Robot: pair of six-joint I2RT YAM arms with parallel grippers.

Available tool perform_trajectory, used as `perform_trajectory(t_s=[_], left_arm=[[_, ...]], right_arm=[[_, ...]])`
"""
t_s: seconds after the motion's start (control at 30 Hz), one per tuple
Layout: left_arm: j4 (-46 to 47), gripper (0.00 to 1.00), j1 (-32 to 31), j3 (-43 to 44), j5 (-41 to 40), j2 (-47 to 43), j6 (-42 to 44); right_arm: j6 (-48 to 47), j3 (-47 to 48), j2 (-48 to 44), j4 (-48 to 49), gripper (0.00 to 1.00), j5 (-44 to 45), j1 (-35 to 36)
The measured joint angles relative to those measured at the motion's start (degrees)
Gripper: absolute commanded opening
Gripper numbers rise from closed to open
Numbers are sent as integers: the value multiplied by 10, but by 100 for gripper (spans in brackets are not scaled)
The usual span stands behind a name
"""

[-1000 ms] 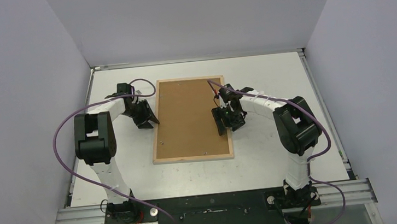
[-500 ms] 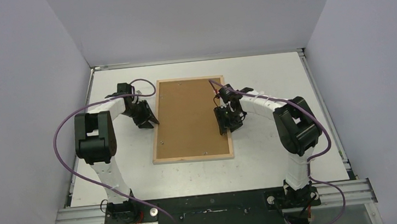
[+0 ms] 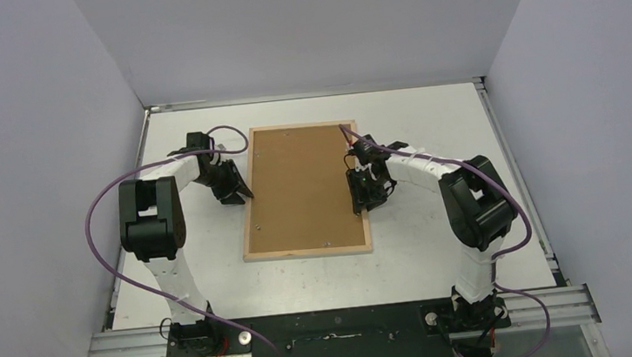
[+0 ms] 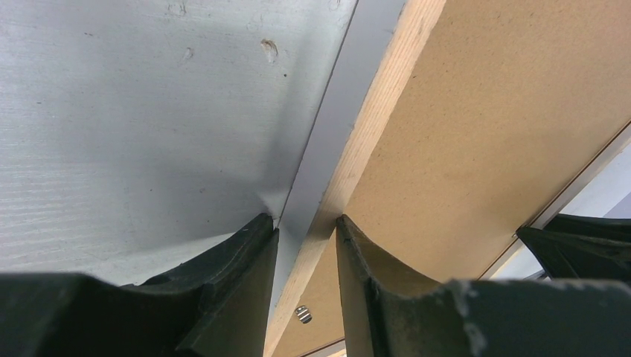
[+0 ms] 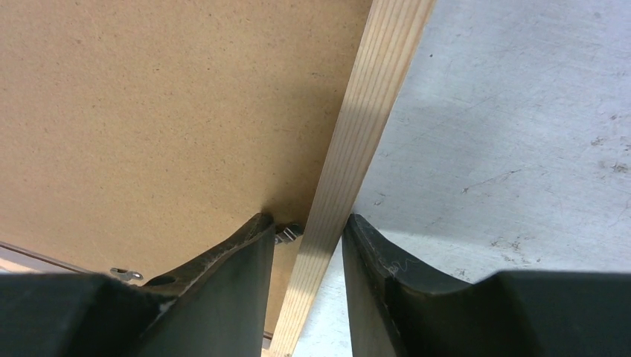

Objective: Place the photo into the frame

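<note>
From above, your frame [image 3: 309,251] lies back-up in the middle of the table [image 3: 430,124] with the brown backing board [image 3: 300,189] set in it. The left fingers [image 3: 239,190] sit at its left rail and the right fingers [image 3: 358,201] at its right rail.

On your left wrist, the left fingers [image 4: 238,268] pinch the wooden rail, one on each side.

On your right wrist, the right fingers [image 5: 223,275] narrowly straddle the rail beside a metal tab [image 5: 289,232]. You cannot tell whether they clamp it.

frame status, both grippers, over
Left gripper shut on frame left rail. Right gripper straddling right rail, grip unclear. Back of frame up, backing board in it, photo not in sight. Nothing in the way.
</note>
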Motion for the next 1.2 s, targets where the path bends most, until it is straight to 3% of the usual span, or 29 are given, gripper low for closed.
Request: perform_trajectory(t_s=[0.2, 0.53, 0.63, 0.77, 0.97, 1.2], left_arm=[[-1, 34, 0, 2, 2, 1, 0], [-3, 33, 0, 4, 3, 3, 0], [-3, 33, 0, 5, 4, 4, 0], [-3, 33, 0, 5, 6, 5, 0], [-3, 35, 1, 5, 6, 5, -1], [2, 48, 5, 5, 26, 5, -18]], right_arm=[[-1, -10, -6, 10, 25, -8, -7], [-52, -33, -21, 33, 18, -42, -19], [-70, -34, -21, 35, 9, -49, -21], [-81, -38, -23, 40, 9, -55, -23], [-71, -55, -38, 58, 29, -49, -23], [2, -55, -90, 55, 54, -12, -35]])
